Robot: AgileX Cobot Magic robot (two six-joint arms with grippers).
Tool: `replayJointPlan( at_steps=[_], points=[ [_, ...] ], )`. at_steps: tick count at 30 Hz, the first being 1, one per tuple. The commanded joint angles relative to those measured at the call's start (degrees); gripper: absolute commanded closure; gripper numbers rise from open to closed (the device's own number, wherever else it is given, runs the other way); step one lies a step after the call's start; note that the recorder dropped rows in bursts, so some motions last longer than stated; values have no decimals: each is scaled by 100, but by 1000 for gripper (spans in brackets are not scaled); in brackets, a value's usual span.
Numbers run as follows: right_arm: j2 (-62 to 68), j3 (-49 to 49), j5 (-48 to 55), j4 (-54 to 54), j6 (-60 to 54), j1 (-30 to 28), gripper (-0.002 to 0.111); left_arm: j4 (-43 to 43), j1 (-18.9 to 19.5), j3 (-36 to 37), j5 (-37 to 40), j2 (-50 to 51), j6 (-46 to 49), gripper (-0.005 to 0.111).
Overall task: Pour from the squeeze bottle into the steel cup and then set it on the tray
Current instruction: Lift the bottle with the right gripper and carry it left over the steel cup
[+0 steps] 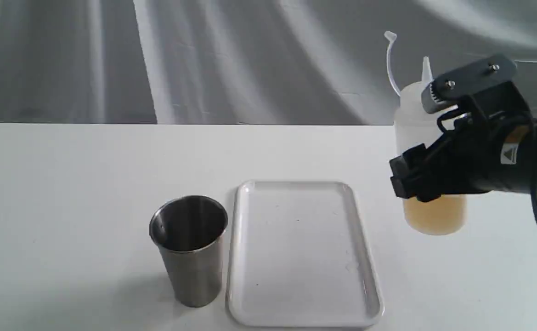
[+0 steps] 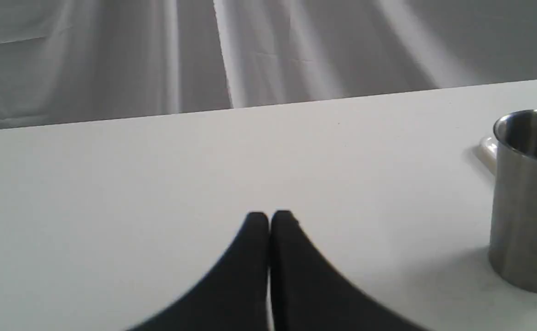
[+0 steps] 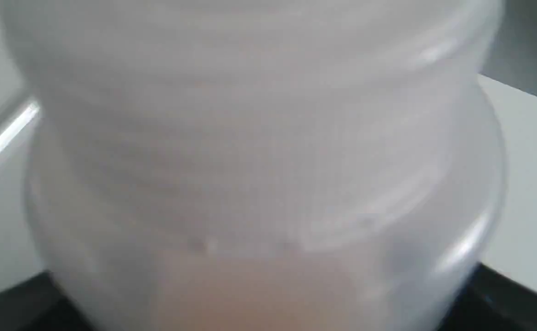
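Right tool [image 1: 423, 181] pinching squeeze bottle [image 1: 435, 217], upright, right of tray [image 1: 296, 185]; base possibly off bench [image 1: 66, 184]. Steel cup [image 1: 189, 250] just left of tray. Left tool [image 2: 269, 221] pressed together, empty.

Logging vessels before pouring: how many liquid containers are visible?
2. The steel cup stands left of the tray; the squeeze bottle is right of it, in the right tool. None appear hidden.
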Motion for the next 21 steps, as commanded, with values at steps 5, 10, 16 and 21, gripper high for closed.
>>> replayJointPlan(
  at_steps=[5,10,16,21],
  points=[
    [-100,-927,1281,-2613,1990,810,89,-4,9,25,-39,-15,-21,107],
    [-56,-990,1378,-3417,2115,1626,89,-4,9,25,-39,-15,-8,107],
    [362,-1081,2395,-4718,2990,2453,89,-4,9,25,-39,-15,-8,107],
    [920,-1357,3308,-5153,3011,3004,89,-4,9,25,-39,-15,-28,107]
  ],
)
